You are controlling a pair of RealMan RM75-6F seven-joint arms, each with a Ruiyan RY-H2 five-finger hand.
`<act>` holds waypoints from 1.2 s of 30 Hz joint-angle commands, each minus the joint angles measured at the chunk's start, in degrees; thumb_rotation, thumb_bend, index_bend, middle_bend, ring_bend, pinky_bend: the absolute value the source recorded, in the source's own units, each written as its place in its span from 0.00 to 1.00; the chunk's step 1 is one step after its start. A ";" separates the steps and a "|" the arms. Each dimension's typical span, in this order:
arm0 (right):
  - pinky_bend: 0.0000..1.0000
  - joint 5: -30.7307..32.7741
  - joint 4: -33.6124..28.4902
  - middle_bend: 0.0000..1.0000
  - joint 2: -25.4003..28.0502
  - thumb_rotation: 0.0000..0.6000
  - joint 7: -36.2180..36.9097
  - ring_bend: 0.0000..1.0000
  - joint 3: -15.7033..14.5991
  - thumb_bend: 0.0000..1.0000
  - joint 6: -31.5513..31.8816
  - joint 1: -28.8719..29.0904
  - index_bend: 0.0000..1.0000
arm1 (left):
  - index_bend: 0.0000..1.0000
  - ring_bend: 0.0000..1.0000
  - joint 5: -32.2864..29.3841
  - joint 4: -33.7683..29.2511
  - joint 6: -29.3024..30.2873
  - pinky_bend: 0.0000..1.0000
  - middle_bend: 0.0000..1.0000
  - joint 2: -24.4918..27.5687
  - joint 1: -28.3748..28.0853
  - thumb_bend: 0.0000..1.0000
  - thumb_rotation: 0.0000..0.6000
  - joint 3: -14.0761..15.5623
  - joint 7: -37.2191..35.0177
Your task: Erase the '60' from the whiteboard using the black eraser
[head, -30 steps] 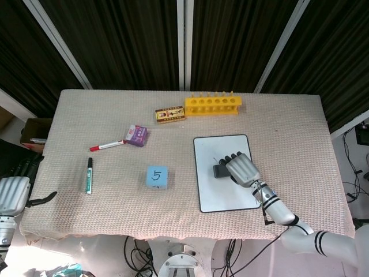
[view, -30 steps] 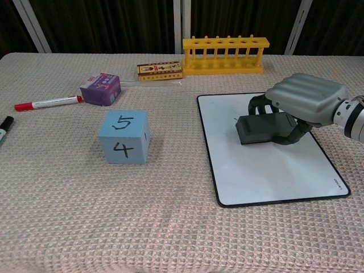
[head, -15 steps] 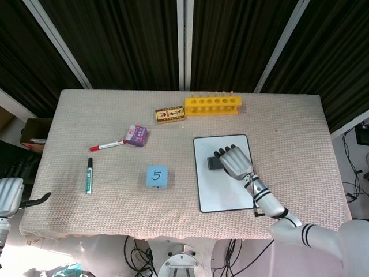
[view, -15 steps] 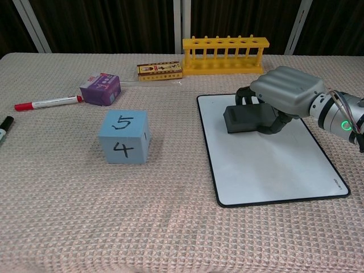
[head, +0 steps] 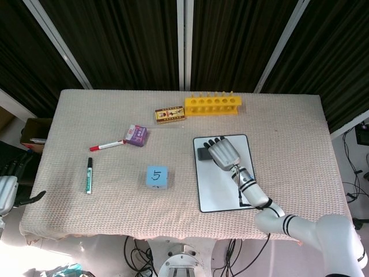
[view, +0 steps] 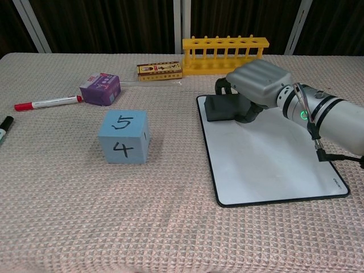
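Observation:
The whiteboard (head: 226, 184) (view: 273, 165) lies on the right half of the table, its surface blank white where it shows. My right hand (head: 223, 153) (view: 259, 85) holds the black eraser (head: 203, 154) (view: 220, 107) and presses it on the board's far left corner. Fingers curl over the eraser's top; part of it is hidden under the hand. Only a sliver of my left hand (head: 7, 190) shows at the left edge of the head view, off the table, with too little visible to tell how its fingers lie.
A blue cube (head: 157, 176) (view: 124, 136) marked 5 and 4 sits left of the board. A yellow rack (head: 212, 105) (view: 225, 55) and a small box (head: 170, 115) stand behind. A purple box (view: 100, 89), a red marker (view: 48, 103) and a green marker (head: 89, 175) lie to the left.
My right hand has slid the eraser across the board from its middle toward the far left corner. The left hand has moved slightly outward at the frame edge.

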 commanded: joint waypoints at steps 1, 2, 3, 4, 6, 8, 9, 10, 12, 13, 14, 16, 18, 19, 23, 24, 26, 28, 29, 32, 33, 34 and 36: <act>0.75 0.51 1.47 0.75 -1.38 1.00 0.38 0.65 1.07 0.38 -0.43 1.23 0.84 | 0.08 0.10 -0.09 0.40 -0.28 0.20 0.06 -0.25 -0.04 0.13 0.74 0.04 -0.37; 0.75 0.52 1.71 0.75 -1.67 1.00 0.56 0.65 1.32 0.38 -0.35 1.49 0.84 | 0.08 0.10 -0.10 0.52 -0.29 0.20 0.06 -0.30 -0.04 0.13 0.74 0.04 -0.49; 0.75 0.45 2.00 0.75 -2.03 1.00 0.84 0.65 1.65 0.38 -0.08 1.83 0.84 | 0.08 0.10 -0.11 0.62 -0.28 0.20 0.06 -0.34 -0.04 0.13 0.74 0.00 -0.59; 0.75 0.34 2.20 0.75 -2.29 1.00 1.06 0.65 1.88 0.38 0.21 2.07 0.84 | 0.08 0.10 -0.12 0.69 -0.24 0.20 0.06 -0.33 -0.02 0.13 0.74 -0.02 -0.65; 0.75 0.07 2.62 0.75 -2.77 1.00 1.53 0.65 2.36 0.38 0.89 2.57 0.84 | 0.08 0.10 -0.14 0.78 -0.10 0.20 0.06 -0.26 0.06 0.13 0.74 -0.06 -0.77; 0.75 -0.11 2.58 0.75 -2.91 1.00 1.98 0.65 2.78 0.38 1.48 2.94 0.84 | 0.08 0.10 -0.14 0.82 0.11 0.20 0.06 -0.16 0.19 0.13 0.74 -0.10 -0.89; 0.75 -0.26 2.44 0.75 -2.85 1.00 2.19 0.65 2.90 0.38 1.84 3.02 0.84 | 0.08 0.10 -0.14 0.80 0.22 0.20 0.06 -0.12 0.25 0.13 0.74 -0.11 -0.92; 0.75 -0.43 2.27 0.75 -2.73 1.00 2.35 0.65 2.95 0.38 2.19 3.05 0.84 | 0.08 0.10 -0.12 0.77 0.33 0.20 0.06 -0.08 0.32 0.13 0.74 -0.10 -0.96; 0.75 -0.44 1.82 0.75 -2.22 1.00 2.26 0.65 2.83 0.38 2.48 2.89 0.84 | 0.08 0.10 -0.04 0.73 0.53 0.20 0.06 -0.03 0.48 0.13 0.74 -0.05 -1.03; 0.75 -0.31 1.61 0.75 -1.92 1.00 1.94 0.65 2.67 0.38 2.37 2.77 0.84 | 0.08 0.10 0.00 0.70 0.61 0.20 0.06 -0.02 0.53 0.13 0.74 -0.03 -1.04; 0.75 -0.12 1.40 0.75 -1.58 1.00 1.54 0.65 2.47 0.38 2.19 2.61 0.84 | 0.08 0.10 0.04 0.66 0.68 0.20 0.06 -0.03 0.57 0.13 0.74 -0.02 -1.07; 0.75 0.36 0.94 0.75 -0.83 1.00 0.72 0.65 1.99 0.38 1.84 2.14 0.84 | 0.08 0.10 0.25 0.58 0.85 0.20 0.06 -0.09 0.64 0.13 0.74 0.05 -1.06; 0.75 0.98 0.77 0.75 -0.34 1.00 0.22 0.65 1.61 0.38 1.53 1.62 0.84 | 0.08 0.10 0.51 0.47 0.90 0.20 0.06 -0.17 0.64 0.13 0.74 0.15 -0.94; 0.75 1.25 0.79 0.75 -0.20 1.00 0.02 0.65 1.44 0.38 1.32 1.43 0.84 | 0.08 0.10 0.61 0.40 0.90 0.20 0.06 -0.20 0.62 0.13 0.74 0.18 -0.87; 0.75 2.20 0.72 0.75 0.43 1.00 -1.14 0.65 0.42 0.38 0.05 0.82 0.84 | 0.08 0.10 0.98 -0.09 0.98 0.20 0.06 -0.19 0.56 0.13 0.74 0.28 -0.45; 0.75 2.42 0.50 0.75 0.63 1.00 -1.31 0.65 0.24 0.38 -0.29 0.71 0.84 | 0.08 0.10 1.01 -0.23 1.05 0.20 0.06 -0.12 0.57 0.13 0.74 0.27 -0.34; 0.75 2.71 -0.31 0.75 1.16 1.00 -1.40 0.65 -0.10 0.38 -0.72 0.44 0.84 | 0.08 0.10 1.04 -0.54 1.24 0.20 0.06 0.04 0.61 0.13 0.74 0.22 -0.11; 0.75 2.56 -1.64 0.75 2.01 1.00 -1.32 0.65 -0.61 0.38 -0.68 0.04 0.84 | 0.08 0.10 1.08 -0.95 1.50 0.20 0.06 0.25 0.68 0.13 0.74 0.16 0.17; 0.75 2.24 -2.45 0.75 2.52 1.00 -1.24 0.65 -0.97 0.38 -0.32 -0.28 0.84 | 0.08 0.10 1.10 -1.17 1.61 0.20 0.06 0.36 0.72 0.13 0.74 0.14 0.34; 0.75 1.58 -4.39 0.75 3.76 1.00 -1.11 0.65 -1.94 0.38 0.32 -1.10 0.84 | 0.08 0.10 1.21 -1.76 1.79 0.20 0.06 0.61 0.71 0.13 0.74 0.08 0.76; 0.75 1.34 -5.35 0.75 4.36 1.00 -1.07 0.65 -2.40 0.38 0.52 -1.48 0.84 | 0.08 0.10 1.32 -1.99 1.86 0.20 0.06 0.67 0.69 0.13 0.74 0.09 1.00; 0.75 1.19 -6.09 0.75 4.84 1.00 -1.05 0.65 -2.74 0.38 0.60 -1.75 0.84 | 0.08 0.10 1.41 -2.17 1.87 0.20 0.06 0.69 0.66 0.13 0.74 0.11 1.17; 0.75 0.97 -7.96 0.75 6.01 1.00 -1.03 0.65 -3.56 0.38 0.50 -2.33 0.84 | 0.08 0.10 1.64 -2.59 1.79 0.20 0.06 0.69 0.57 0.13 0.74 0.21 1.53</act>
